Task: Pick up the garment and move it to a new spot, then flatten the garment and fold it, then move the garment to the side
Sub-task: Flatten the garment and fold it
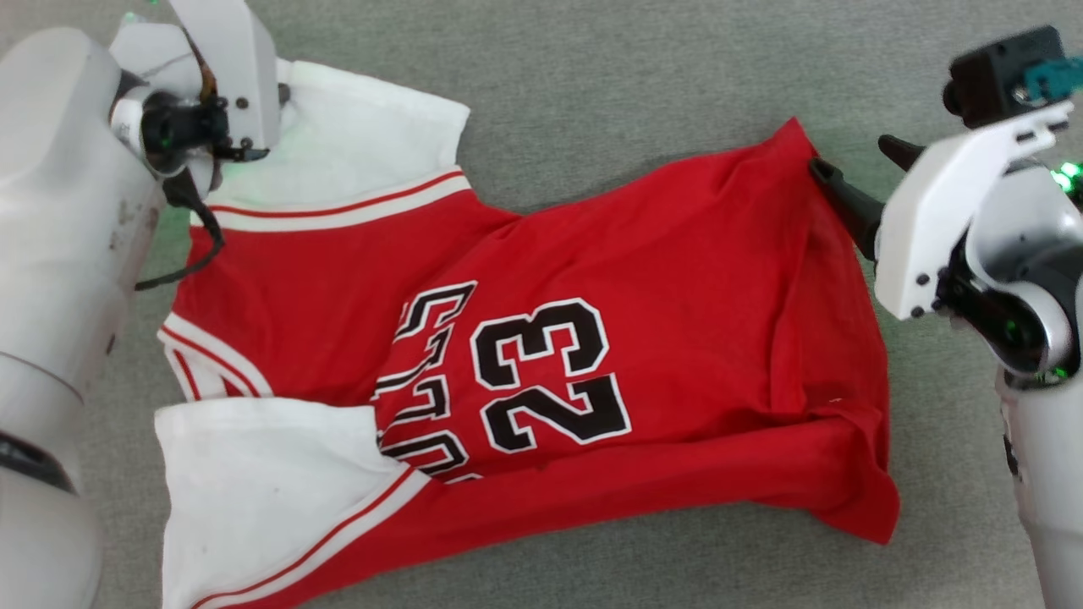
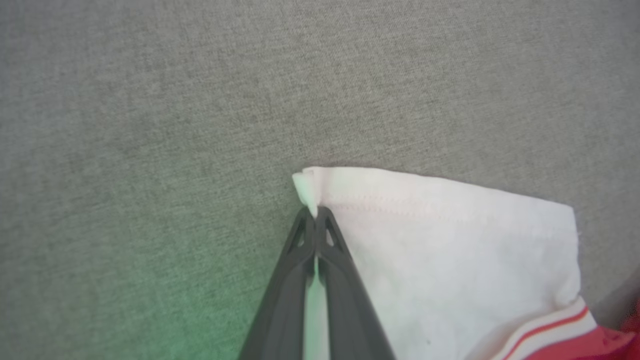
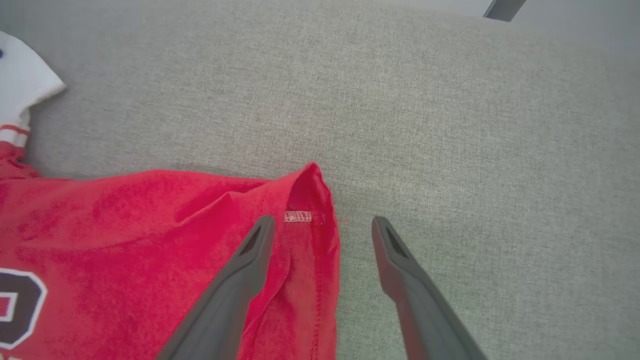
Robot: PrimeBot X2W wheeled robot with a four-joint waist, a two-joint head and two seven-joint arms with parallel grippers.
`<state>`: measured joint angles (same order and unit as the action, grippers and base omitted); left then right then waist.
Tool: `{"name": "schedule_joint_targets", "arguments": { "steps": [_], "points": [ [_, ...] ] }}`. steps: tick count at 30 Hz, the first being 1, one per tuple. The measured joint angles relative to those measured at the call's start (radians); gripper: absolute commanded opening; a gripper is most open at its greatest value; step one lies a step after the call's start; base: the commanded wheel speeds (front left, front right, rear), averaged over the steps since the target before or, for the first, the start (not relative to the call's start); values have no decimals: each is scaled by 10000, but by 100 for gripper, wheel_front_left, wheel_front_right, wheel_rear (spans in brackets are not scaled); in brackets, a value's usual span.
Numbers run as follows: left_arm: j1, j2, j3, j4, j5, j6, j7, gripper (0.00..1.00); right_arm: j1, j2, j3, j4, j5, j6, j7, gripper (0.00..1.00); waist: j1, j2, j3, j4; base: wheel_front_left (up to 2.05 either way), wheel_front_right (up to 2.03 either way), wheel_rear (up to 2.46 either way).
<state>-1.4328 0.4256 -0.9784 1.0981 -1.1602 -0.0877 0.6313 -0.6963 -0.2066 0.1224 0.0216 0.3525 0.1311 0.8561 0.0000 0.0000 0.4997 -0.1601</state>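
Picking up: our left gripper [image 2: 315, 215] pinches a sleeve corner of the garment [image 1: 541, 338]; our right gripper [image 3: 323, 225], open astride its hem, should close.

The garment [image 1: 694, 279] is bright red; its two sleeves [image 1: 254, 482] on the left are white, each edged with white trim carrying a thin red stripe; the "23" [image 1: 550, 372] and the letters [image 1: 423, 397] beside it are black, outlined in white. The surface [image 1: 634, 76] beneath is a flecked grey weave; the left gripper [image 2: 315, 217] and right gripper [image 3: 324, 222] are dark grey.
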Motion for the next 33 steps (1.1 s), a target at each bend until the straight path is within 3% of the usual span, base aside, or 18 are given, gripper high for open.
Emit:
{"name": "schedule_joint_targets", "arguments": {
  "steps": [11,12,13,14,22,33],
  "points": [
    [-234,-407,-50,336,-12,-226,-245,0,-1410,-63,702,2558,127,0,1160,100,0,0,157,369,0,0,0],
    [-246,-435,-50,364,-13,-242,-267,0,-1538,-92,782,2738,230,0,1248,87,0,0,169,395,0,0,0],
    [-258,-470,-52,389,-15,-267,-295,0,-1658,-107,815,2915,364,0,1331,27,0,0,177,422,0,0,0],
    [-260,-504,-56,416,-19,-270,-334,0,-1768,-144,871,3057,516,-2,1400,0,0,0,180,448,0,0,0],
    [-219,-617,-25,522,-178,-357,-556,0,-2167,-414,1294,3914,1045,4,1104,0,0,1,-8,582,0,0,0],
    [-2,-407,163,-79,-556,-401,-1055,0,-1917,-1066,1505,4251,1404,4,-389,0,0,0,-766,841,0,0,0]
  ]
}}
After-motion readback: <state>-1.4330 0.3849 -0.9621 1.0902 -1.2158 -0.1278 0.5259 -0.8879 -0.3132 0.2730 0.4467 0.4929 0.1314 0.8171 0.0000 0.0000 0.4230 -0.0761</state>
